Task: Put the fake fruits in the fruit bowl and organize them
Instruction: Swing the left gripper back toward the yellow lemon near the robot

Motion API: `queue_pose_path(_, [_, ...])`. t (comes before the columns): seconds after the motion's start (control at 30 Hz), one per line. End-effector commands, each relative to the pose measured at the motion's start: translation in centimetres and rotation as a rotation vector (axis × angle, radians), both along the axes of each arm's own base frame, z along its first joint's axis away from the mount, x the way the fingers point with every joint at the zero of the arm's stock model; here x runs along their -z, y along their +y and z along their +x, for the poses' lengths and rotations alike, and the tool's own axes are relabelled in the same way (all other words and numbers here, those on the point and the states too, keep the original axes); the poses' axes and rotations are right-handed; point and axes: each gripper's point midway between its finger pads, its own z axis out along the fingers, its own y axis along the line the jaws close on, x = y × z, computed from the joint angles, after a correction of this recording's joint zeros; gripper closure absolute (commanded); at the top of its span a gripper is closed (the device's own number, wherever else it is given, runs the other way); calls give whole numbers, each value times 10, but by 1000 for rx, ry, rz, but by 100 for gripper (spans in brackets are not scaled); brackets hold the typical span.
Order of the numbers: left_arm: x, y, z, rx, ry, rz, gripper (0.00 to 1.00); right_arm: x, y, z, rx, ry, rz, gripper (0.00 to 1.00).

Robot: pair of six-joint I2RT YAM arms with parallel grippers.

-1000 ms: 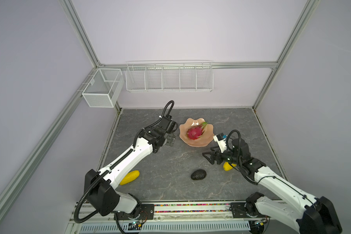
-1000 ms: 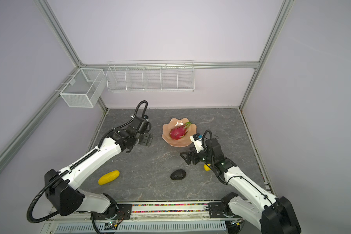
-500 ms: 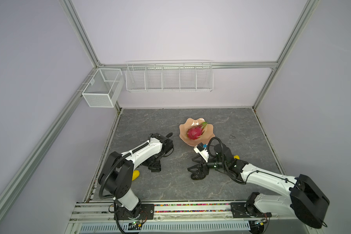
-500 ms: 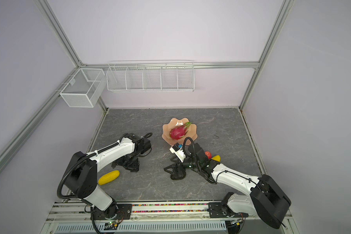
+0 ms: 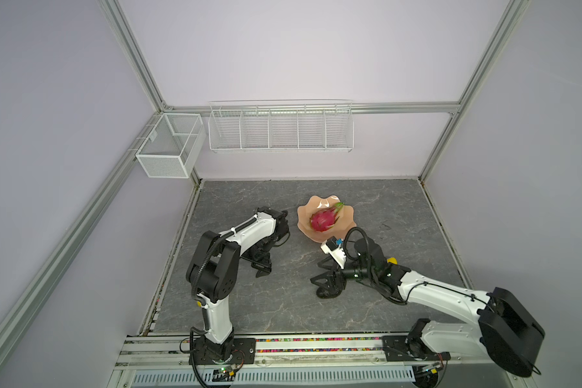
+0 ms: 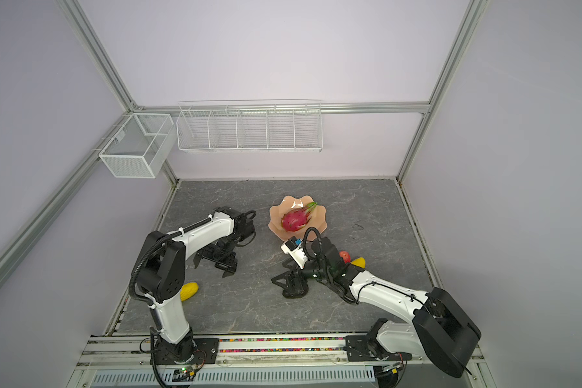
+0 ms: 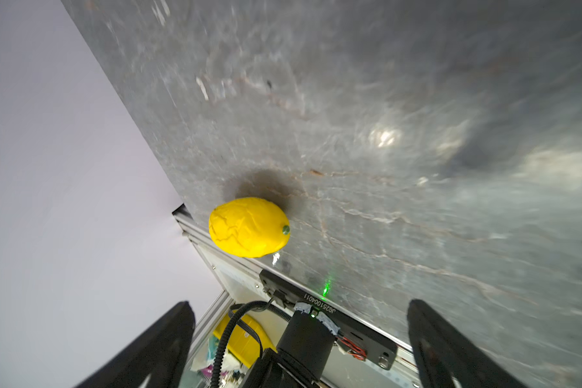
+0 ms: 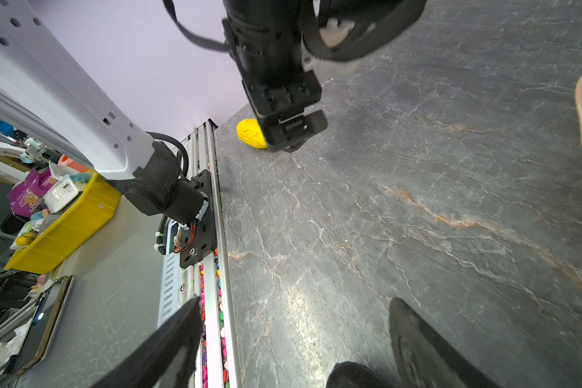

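The right hand (image 5: 316, 272), spread wide, is seen over the avocado (image 5: 328, 293), judged light, rigid and knobbly, best gripped across its middle; the left hand (image 6: 212, 267) is spread too.

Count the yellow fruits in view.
2. One yellow fruit lies by the left arm's base; the other yellow fruit sits beside the apple, partly hidden behind the right arm.

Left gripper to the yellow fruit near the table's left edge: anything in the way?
Nothing visible. In the left wrist view the left gripper is open, and only bare table lies between it and the yellow fruit, which sits alone by the table edge.
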Motion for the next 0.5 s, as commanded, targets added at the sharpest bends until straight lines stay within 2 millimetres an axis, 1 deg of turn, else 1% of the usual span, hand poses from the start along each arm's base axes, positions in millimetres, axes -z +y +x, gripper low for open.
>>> queue_pose_path(0.0, [-23, 7, 10, -5, 29, -74, 3, -4, 2, 0, -17, -32, 15, 12])
queue_pose_path(0.03, [-27, 4, 21, -3, 2, -106, 3, -4, 2, -1, -16, -31, 14, 12])
queue_pose_path(0.07, [-32, -4, 34, 56, -16, -145, 3, -3, 2, 0, -16, -30, 14, 12])
queue_pose_path(0.1, [-39, -9, 42, 117, -20, -164, 2, -4, 3, 0, -16, -32, 17, 12])
queue_pose_path(0.13, [-47, -7, 48, 139, -29, -152, 1, -3, 3, 0, -15, -29, 17, 12])
queue_pose_path(0.17, [-57, 0, 54, 159, -45, -133, 1, -3, 3, 0, -16, -28, 15, 12])
queue_pose_path(0.2, [-64, 7, 58, 202, -61, -118, 1, -2, 2, 0, -15, -27, 10, 12])
queue_pose_path(0.23, [-67, 13, 57, 272, -64, -109, 1, -1, 2, 0, -16, -26, 5, 12])
queue_pose_path(0.27, [-63, 19, 48, 375, -39, -106, 0, -1, 1, 0, -14, -30, 0, 12])
queue_pose_path(0.3, [-57, 29, 35, 454, -10, -106, 0, -2, -1, 1, -8, -35, -2, 12])
queue_pose_path(0.33, [-50, 38, 25, 495, 11, -123, 0, -3, -2, 1, -5, -41, -4, 12])
queue_pose_path(0.4, [-37, 64, 2, 453, 28, -208, 0, -3, -5, 4, 12, -53, -4, 12])
queue_pose_path(0.47, [-28, 78, -20, 431, 32, -284, 1, -2, -5, 5, 16, -49, -4, 12])
